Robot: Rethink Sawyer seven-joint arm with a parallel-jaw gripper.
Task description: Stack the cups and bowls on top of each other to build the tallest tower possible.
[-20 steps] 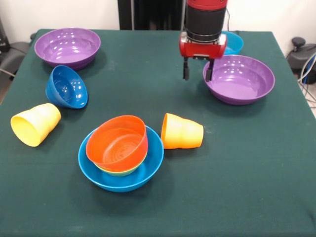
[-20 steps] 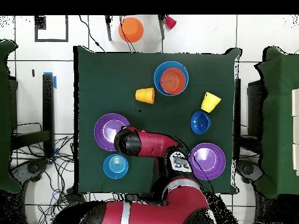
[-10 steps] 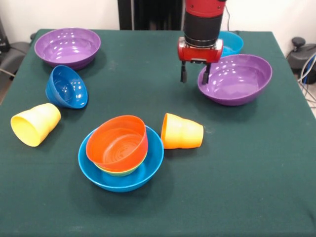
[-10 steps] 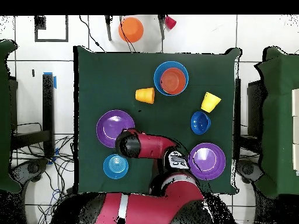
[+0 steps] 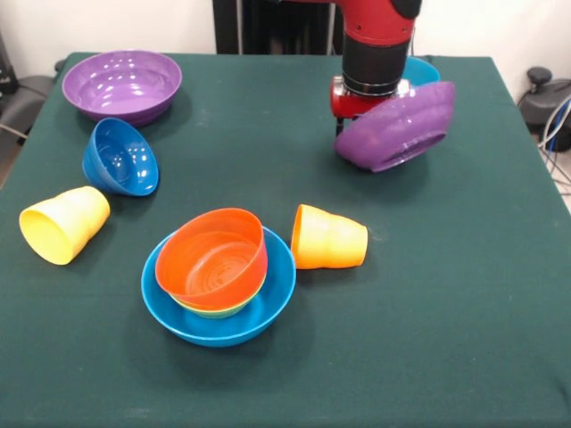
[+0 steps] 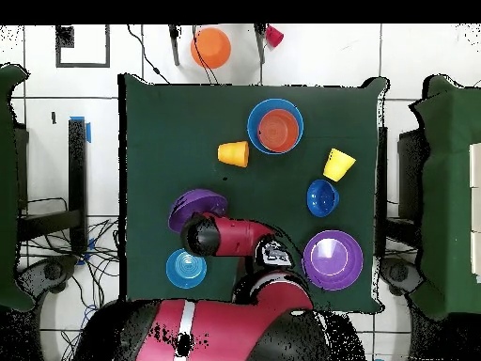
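My gripper (image 5: 355,114) is open at the rim of a wide purple bowl (image 5: 397,125), which is tilted on the table; the bowl hides the fingertips. In the overhead view the bowl (image 6: 195,207) juts from under the arm. An orange bowl (image 5: 214,254) sits in a green bowl (image 5: 214,312) inside the large blue bowl (image 5: 268,308). An orange cup (image 5: 328,238) lies on its side beside them. A yellow cup (image 5: 64,223) lies at the left. The second purple bowl (image 5: 122,85), a tilted dark blue bowl (image 5: 120,156) and a cyan bowl (image 5: 424,71) stand apart.
In the overhead view a red cup (image 6: 273,36) and an orange bowl (image 6: 211,45) are off the table, on the floor beyond its far edge. Cables and chairs surround the table (image 5: 446,312).
The gripper moved down, open, at the purple bowl's rim; the bowl went from flat on the cloth to tilted and shifted slightly left in the front view.
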